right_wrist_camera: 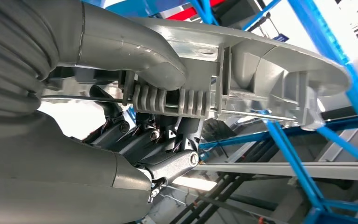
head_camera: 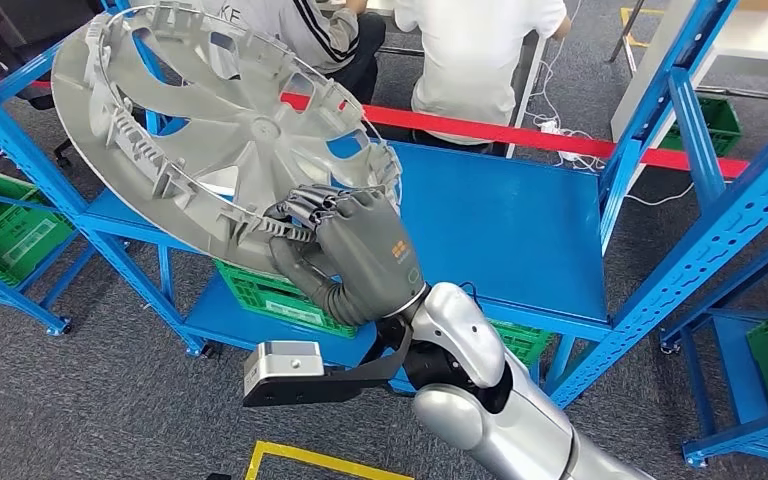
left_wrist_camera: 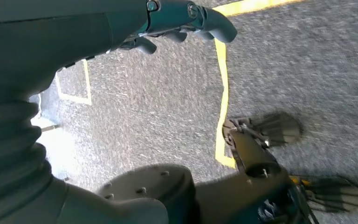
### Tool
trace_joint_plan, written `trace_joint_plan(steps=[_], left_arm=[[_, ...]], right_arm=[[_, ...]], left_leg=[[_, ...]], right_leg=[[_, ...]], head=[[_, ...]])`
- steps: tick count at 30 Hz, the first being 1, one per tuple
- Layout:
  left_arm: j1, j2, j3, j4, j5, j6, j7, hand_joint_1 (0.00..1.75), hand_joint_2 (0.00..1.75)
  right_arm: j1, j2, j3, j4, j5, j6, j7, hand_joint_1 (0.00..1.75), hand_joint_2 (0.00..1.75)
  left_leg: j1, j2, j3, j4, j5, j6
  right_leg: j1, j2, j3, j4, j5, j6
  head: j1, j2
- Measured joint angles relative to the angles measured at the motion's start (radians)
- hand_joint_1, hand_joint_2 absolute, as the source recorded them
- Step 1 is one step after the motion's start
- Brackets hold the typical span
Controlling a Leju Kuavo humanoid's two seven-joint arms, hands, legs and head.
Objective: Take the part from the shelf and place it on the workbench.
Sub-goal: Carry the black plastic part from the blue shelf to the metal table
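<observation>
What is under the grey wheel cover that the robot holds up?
Under the wheel cover, gripped at its rim by the right hand, lie the blue shelf and a green crate. The cover hides the rest of the crate.

Hubcap looks matt grey moulded plastic, ribbed inside; shelf frame smooth blue painted metal; arm glossy silver; hand matt dark grey; floor rough grey carpet; crate green plastic.
</observation>
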Motion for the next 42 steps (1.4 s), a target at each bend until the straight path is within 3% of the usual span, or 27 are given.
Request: trace_joint_plan(steps=[2,3,5,6,7,8,10,12,14,16,17,19,21,22,24,26,28,29,31,32,33,34,36,37,39,40,42], left_arm=[[0.001,-0.001,0.000,0.000,-0.001,0.000,0.000,0.00,1.75],[0.001,-0.001,0.000,0.000,-0.001,0.000,0.001,0.00,1.75],[0.000,-0.001,0.000,0.000,-0.002,0.001,0.001,0.00,1.75],[0.001,-0.001,0.000,0.000,-0.002,0.001,0.001,0.00,1.75],[0.001,-0.002,0.000,0.000,-0.002,0.001,0.001,0.00,1.75],[0.002,-0.002,0.000,0.000,-0.003,0.001,0.001,0.00,1.75],[0.002,-0.004,0.000,0.000,-0.003,0.001,0.001,0.00,1.75],[0.001,-0.006,0.000,-0.001,-0.004,-0.001,0.001,0.00,1.75],[-0.001,-0.007,0.000,-0.002,-0.005,-0.003,0.001,0.00,1.75],[-0.004,-0.008,0.000,-0.002,-0.006,-0.005,0.003,0.00,1.75],[-0.005,-0.009,0.000,-0.002,-0.007,-0.006,0.004,0.00,1.75],[-0.008,-0.010,0.000,-0.003,-0.012,-0.010,0.006,0.00,1.75],[-0.011,-0.011,0.000,-0.005,-0.017,-0.015,0.008,0.00,1.75],[-0.013,-0.011,0.000,-0.006,-0.018,-0.016,0.009,0.00,1.75],[-0.016,-0.011,0.000,-0.008,-0.023,-0.016,0.011,0.00,1.75],[-0.023,-0.011,0.000,-0.009,-0.028,-0.017,0.017,0.00,1.75],[-0.031,-0.012,0.000,-0.010,-0.032,-0.019,0.023,0.00,1.75],[-0.034,-0.013,0.000,-0.011,-0.034,-0.020,0.025,0.00,1.75],[-0.035,-0.013,0.000,-0.010,-0.036,-0.021,0.029,0.00,1.75],[-0.035,-0.013,0.000,-0.010,-0.036,-0.021,0.031,0.00,1.75],[-0.034,-0.013,0.000,-0.009,-0.036,-0.021,0.032,0.00,1.75],[-0.034,-0.012,0.000,-0.009,-0.036,-0.021,0.033,0.00,1.75],[-0.034,-0.010,0.000,-0.008,-0.037,-0.022,0.033,0.00,1.75],[-0.034,-0.009,0.000,-0.008,-0.037,-0.023,0.033,0.00,1.75],[-0.033,-0.009,0.000,-0.008,-0.040,-0.029,0.033,0.00,1.75],[-0.033,-0.009,0.000,-0.008,-0.042,-0.033,0.033,0.00,1.75],[-0.037,-0.010,0.000,-0.009,-0.049,-0.038,0.033,0.00,1.75]], right_arm=[[0.001,-0.001,0.000,0.000,-0.001,0.001,-0.002,1.75,1.75],[0.001,-0.001,-0.001,0.000,-0.002,0.003,-0.003,1.75,1.75],[0.002,-0.002,-0.001,0.000,-0.007,0.007,-0.005,1.75,1.75],[0.003,-0.002,-0.001,0.000,-0.010,0.008,-0.005,1.75,1.75],[0.004,-0.004,-0.001,0.000,-0.011,0.010,-0.005,1.75,1.75],[0.004,-0.005,-0.001,0.000,-0.012,0.010,-0.004,1.75,1.75],[0.004,-0.007,-0.002,0.000,-0.012,0.011,-0.004,1.75,1.75],[0.004,-0.007,-0.003,0.000,-0.012,0.011,-0.003,1.75,1.75],[0.003,-0.008,-0.006,0.000,-0.012,0.011,-0.003,1.75,1.75],[0.003,-0.008,-0.011,0.001,-0.012,0.011,-0.001,1.75,1.75],[0.002,-0.007,-0.014,0.002,-0.012,0.012,0.000,1.75,1.75],[-0.001,-0.004,-0.023,0.006,-0.012,0.014,0.002,1.75,1.75],[-0.002,-0.003,-0.031,0.011,-0.012,0.016,0.002,1.75,1.75],[-0.002,-0.003,-0.034,0.014,-0.012,0.017,0.002,1.75,1.75],[-0.001,-0.003,-0.039,0.019,-0.012,0.018,0.001,1.75,1.75],[-0.001,-0.003,-0.047,0.024,-0.012,0.018,-0.003,1.75,1.75],[-0.002,-0.003,-0.054,0.029,-0.013,0.016,-0.015,1.75,1.75],[-0.002,-0.004,-0.056,0.032,-0.014,0.015,-0.022,1.75,1.75],[-0.001,-0.007,-0.058,0.041,-0.016,0.012,-0.036,1.75,1.75],[-0.001,-0.009,-0.059,0.046,-0.016,0.011,-0.039,1.75,1.75],[-0.001,-0.012,-0.060,0.051,-0.018,0.010,-0.044,1.75,1.75],[-0.001,-0.014,-0.060,0.055,-0.019,0.010,-0.048,1.75,1.75],[-0.001,-0.018,-0.061,0.065,-0.024,0.009,-0.056,1.75,1.75],[-0.001,-0.020,-0.061,0.071,-0.026,0.008,-0.059,1.75,1.75],[0.001,-0.026,-0.061,0.083,-0.029,0.002,-0.062,1.75,1.75],[0.002,-0.028,-0.061,0.088,-0.029,-0.003,-0.062,1.75,1.75],[0.003,-0.032,-0.061,0.092,-0.026,-0.014,-0.063,1.75,1.75]], left_leg=[[0.003,0.004,-0.014,-0.009,0.024,0.016],[0.006,0.006,-0.024,-0.012,0.038,0.023],[0.006,0.008,-0.053,-0.012,0.063,0.030],[0.006,0.008,-0.070,-0.010,0.074,0.030],[0.006,0.008,-0.087,-0.007,0.085,0.030],[0.005,0.008,-0.103,-0.003,0.095,0.029],[0.006,0.008,-0.130,0.005,0.111,0.025],[0.005,0.008,-0.147,0.011,0.125,0.016],[0.005,0.008,-0.152,0.011,0.139,0.003],[0.008,0.007,-0.155,0.007,0.149,-0.011],[0.009,0.006,-0.161,0.015,0.137,-0.016],[0.012,0.003,-0.187,0.085,0.059,-0.027],[0.014,0.003,-0.218,0.208,-0.028,-0.037],[0.015,0.003,-0.223,0.257,-0.042,-0.041],[0.018,0.003,-0.187,0.264,-0.006,-0.045],[0.022,0.002,-0.089,0.149,0.031,-0.048],[0.020,-0.004,-0.006,0.024,0.014,-0.037],[0.016,-0.007,0.008,-0.007,0.004,-0.027],[0.011,-0.005,-0.004,-0.016,0.017,-0.002],[0.009,-0.002,-0.011,-0.017,0.028,0.010],[0.010,0.001,-0.022,-0.019,0.041,0.021],[0.010,0.004,-0.036,-0.020,0.055,0.029],[0.006,0.004,-0.070,-0.018,0.083,0.037],[0.004,0.004,-0.089,-0.016,0.096,0.038],[0.001,0.004,-0.126,-0.009,0.119,0.039],[0.000,0.004,-0.143,-0.005,0.130,0.037],[-0.002,0.004,-0.169,0.004,0.149,0.032]], right_leg=[[-0.001,0.000,-0.010,0.008,-0.020,0.011],[-0.001,0.000,-0.021,0.038,-0.058,0.014],[-0.002,0.000,-0.051,0.152,-0.158,0.021],[-0.003,0.000,-0.062,0.213,-0.190,0.023],[-0.002,0.000,-0.062,0.254,-0.200,0.025],[-0.002,0.000,-0.045,0.261,-0.189,0.025],[-0.001,0.000,0.040,0.174,-0.147,0.019],[0.004,-0.001,0.135,0.042,-0.145,0.009],[0.011,-0.001,0.167,-0.017,-0.159,-0.002],[0.010,-0.002,0.158,-0.026,-0.142,-0.014],[0.008,-0.003,0.151,-0.030,-0.130,-0.022],[0.003,-0.005,0.130,-0.035,-0.106,-0.033],[0.003,-0.005,0.102,-0.035,-0.082,-0.035],[0.003,-0.005,0.087,-0.034,-0.071,-0.034],[0.001,-0.005,0.056,-0.032,-0.047,-0.028],[0.001,-0.005,0.030,-0.028,-0.026,-0.018],[0.002,-0.006,0.016,-0.026,-0.006,-0.005],[0.002,-0.006,0.014,-0.029,0.005,0.002],[-0.002,-0.005,0.011,-0.037,0.024,0.017],[-0.004,-0.005,0.005,-0.033,0.014,0.023],[-0.006,-0.004,-0.005,-0.011,-0.017,0.027],[-0.007,-0.003,-0.020,0.034,-0.066,0.030],[-0.006,-0.003,-0.050,0.163,-0.169,0.033],[-0.006,-0.003,-0.056,0.220,-0.192,0.032],[-0.002,-0.003,-0.025,0.248,-0.171,0.027],[0.002,-0.003,0.017,0.211,-0.146,0.021],[0.013,-0.004,0.128,0.068,-0.143,0.003]], head=[[0.001,0.000],[0.003,0.000],[0.006,0.000],[0.006,0.000],[0.006,0.000],[0.006,0.000],[0.006,0.000],[0.006,0.000],[0.008,0.000],[0.010,0.000],[0.009,0.000],[0.006,0.000],[0.002,0.000],[0.002,0.000],[0.002,0.000],[0.001,0.000],[0.002,0.000],[0.003,0.000],[0.004,0.000],[0.004,0.000],[0.005,0.000],[0.006,0.000],[0.008,0.000],[0.008,0.000],[0.008,0.000],[0.008,0.000],[0.008,0.000]])
